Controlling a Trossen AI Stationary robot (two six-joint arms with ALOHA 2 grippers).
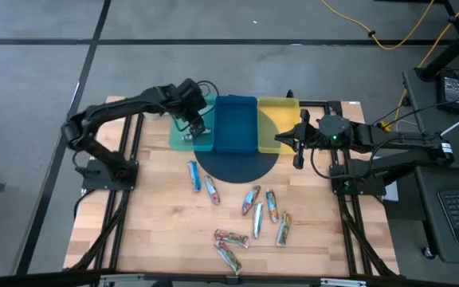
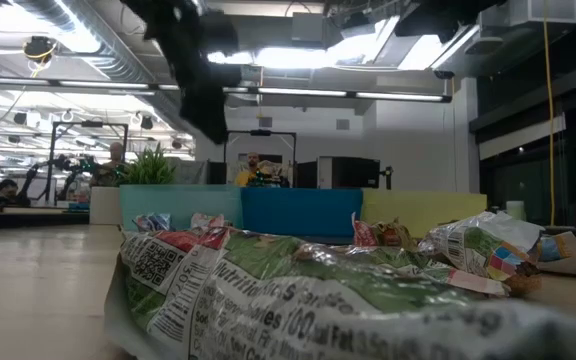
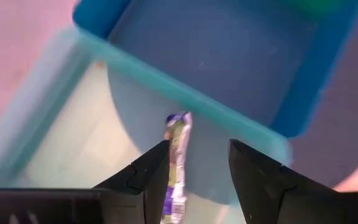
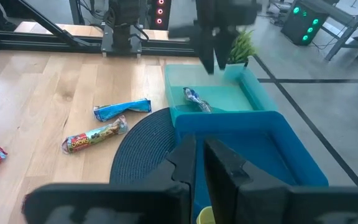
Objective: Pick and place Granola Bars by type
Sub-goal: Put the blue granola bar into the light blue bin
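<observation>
My left gripper (image 1: 191, 127) hangs open above the teal tray (image 1: 180, 139), clear of it. Below its fingers a silver-and-blue granola bar (image 3: 178, 155) lies flat on the tray's floor; the right wrist view also shows this bar (image 4: 197, 99) under the left gripper (image 4: 213, 59). Several more bars lie loose on the wooden table: a blue one (image 1: 194, 175), silver ones (image 1: 257, 219) and multicoloured ones (image 1: 231, 237). My right gripper (image 1: 299, 147) waits shut over the near end of the yellow tray (image 1: 277, 108), touching nothing.
The teal, blue (image 1: 236, 123) and yellow trays stand side by side at the far edge, partly on a dark round mat (image 1: 237, 169). A small green plant (image 4: 244, 43) stands behind the teal tray. Bare wood lies at the near left.
</observation>
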